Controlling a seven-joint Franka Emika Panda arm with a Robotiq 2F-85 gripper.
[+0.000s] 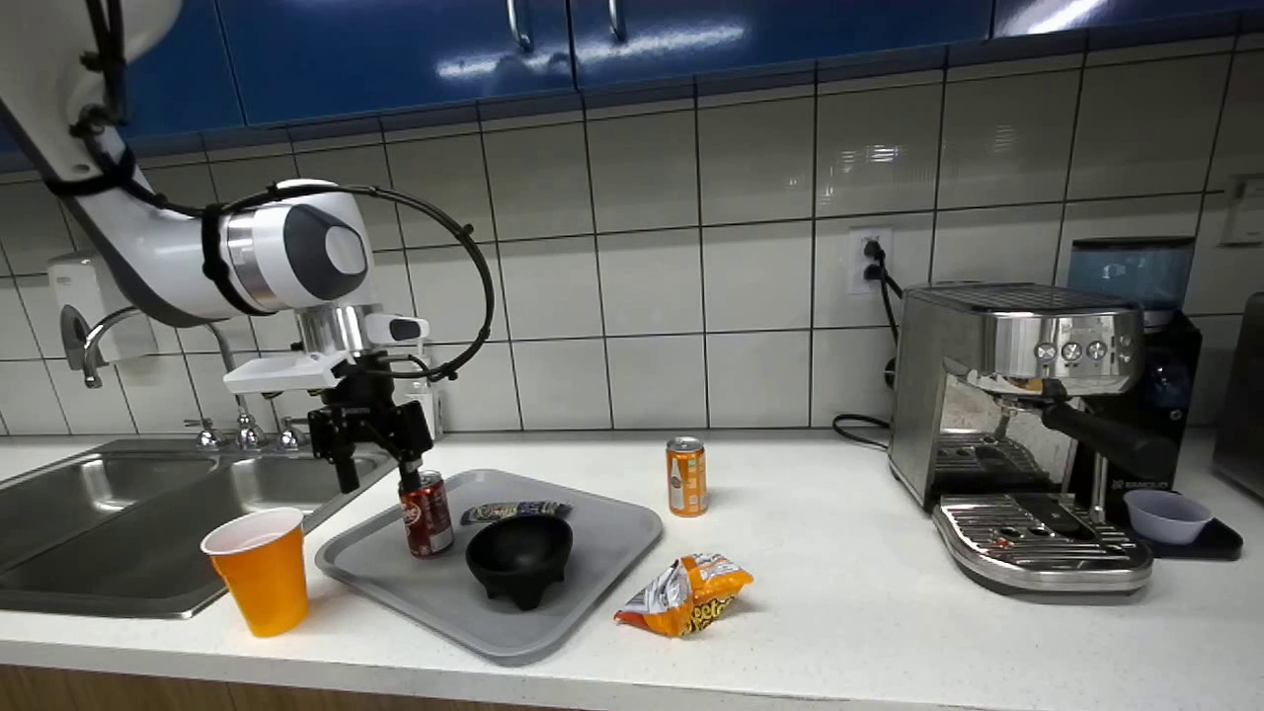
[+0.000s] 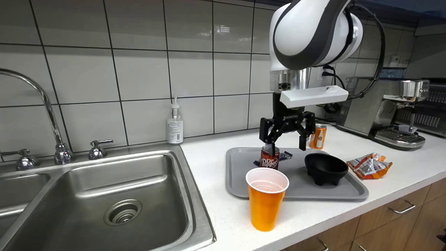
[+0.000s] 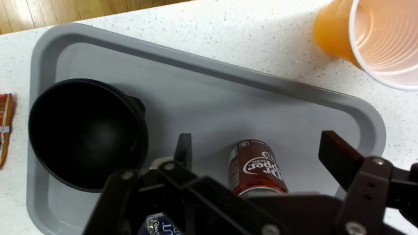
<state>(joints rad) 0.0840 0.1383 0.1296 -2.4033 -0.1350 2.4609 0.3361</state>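
My gripper (image 1: 379, 482) is open and empty, its fingers pointing down over the grey tray (image 1: 592, 583). A dark red Dr Pepper can (image 1: 427, 518) stands upright on the tray and is nearest to the gripper. In the wrist view the can (image 3: 256, 166) shows between the two fingers, its top partly hidden by the gripper body. In an exterior view one finger of the gripper (image 2: 287, 149) overlaps the can's top (image 2: 269, 161); contact cannot be told. A black footed bowl (image 3: 88, 137) and a dark wrapped bar (image 1: 513, 511) also lie on the tray.
An orange cup (image 2: 266, 205) stands beside the tray, near the sink (image 2: 185, 174). An orange can (image 1: 686, 479) and an orange snack bag (image 1: 686, 597) lie beyond the tray's opposite side. A soap bottle (image 2: 175, 123) stands by the wall. An espresso machine (image 1: 1017, 395) stands farther along.
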